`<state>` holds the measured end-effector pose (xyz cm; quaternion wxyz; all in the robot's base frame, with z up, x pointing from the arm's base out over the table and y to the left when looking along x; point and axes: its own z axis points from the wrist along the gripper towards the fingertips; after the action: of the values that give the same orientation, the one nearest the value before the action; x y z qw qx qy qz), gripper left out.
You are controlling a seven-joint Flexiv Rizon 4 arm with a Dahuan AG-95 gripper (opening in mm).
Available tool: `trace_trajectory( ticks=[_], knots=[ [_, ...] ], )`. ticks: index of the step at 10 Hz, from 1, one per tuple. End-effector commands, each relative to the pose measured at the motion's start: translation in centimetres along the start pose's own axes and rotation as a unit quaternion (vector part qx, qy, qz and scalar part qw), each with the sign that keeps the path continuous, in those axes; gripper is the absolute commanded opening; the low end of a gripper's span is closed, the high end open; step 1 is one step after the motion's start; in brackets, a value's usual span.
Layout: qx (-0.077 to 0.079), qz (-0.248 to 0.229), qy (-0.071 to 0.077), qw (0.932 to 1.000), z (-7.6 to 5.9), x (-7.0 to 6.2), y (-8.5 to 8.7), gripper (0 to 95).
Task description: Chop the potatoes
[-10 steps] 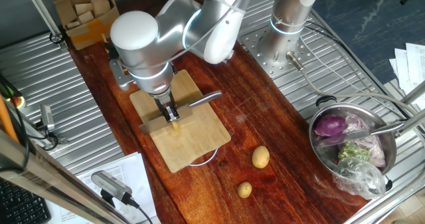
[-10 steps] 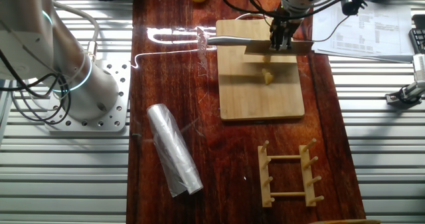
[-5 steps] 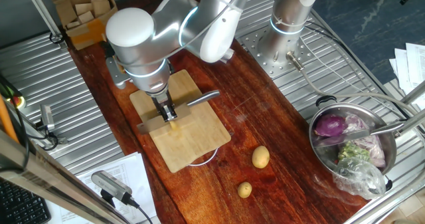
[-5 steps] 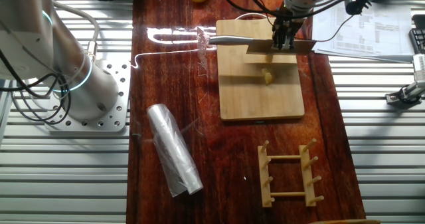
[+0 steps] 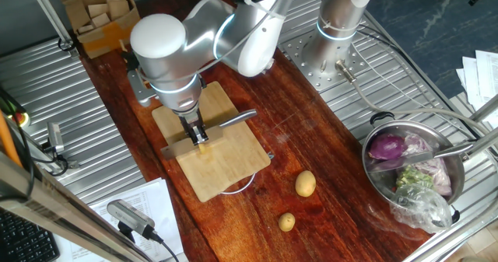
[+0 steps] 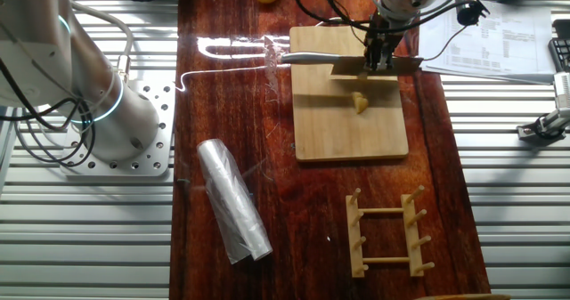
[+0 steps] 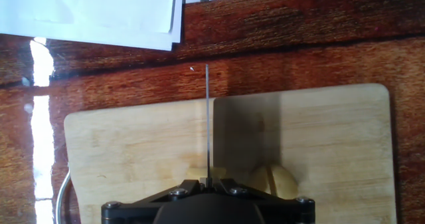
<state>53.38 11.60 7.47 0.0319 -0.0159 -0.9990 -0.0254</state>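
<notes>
The potatoes lay on the cutting board, just beside the cleaver edge. Judged small, light and firm with wet cut faces, they were likely to roll or skid under the blade; no grasp was required, only a straight downward cut. The hand was clenched on the cleaver's spine. The board rested on a dark wooden surface. A wooden rack and a foil roll stood well apart.

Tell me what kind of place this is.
Likely a robotics lab staged as a kitchen: a silver robot arm bolted to a ribbed metal bench, a pale wooden cutting board, and a steel pot of vegetables.
</notes>
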Motion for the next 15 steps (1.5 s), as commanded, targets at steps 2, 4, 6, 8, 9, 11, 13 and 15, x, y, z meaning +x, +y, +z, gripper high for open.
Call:
trace_trajectory(
  ticks=[2, 4, 6, 8, 9, 11, 13, 15],
  knots=[
    [0.003, -0.004, 0.006, 1.0000, -0.9, -0.1, -0.1, 0.0],
    [0.002, -0.004, 0.005, 1.0000, -1.1, -0.3, -0.2, 0.0],
    [0.002, -0.005, 0.002, 1.0000, -0.7, -0.4, -0.2, 0.0],
    [0.003, -0.006, -0.004, 1.0000, 0.2, -0.5, -0.2, 0.0],
    [0.003, -0.006, -0.006, 1.0000, 0.6, -0.6, -0.2, 0.0],
    [0.004, -0.006, -0.005, 1.0000, 0.5, -0.6, -0.2, 0.0],
    [0.005, -0.005, -0.005, 1.0000, 0.5, -0.7, -0.1, 0.0],
    [0.005, -0.005, 0.002, 1.0000, -0.4, -0.6, 0.0, 0.0]
  ],
)
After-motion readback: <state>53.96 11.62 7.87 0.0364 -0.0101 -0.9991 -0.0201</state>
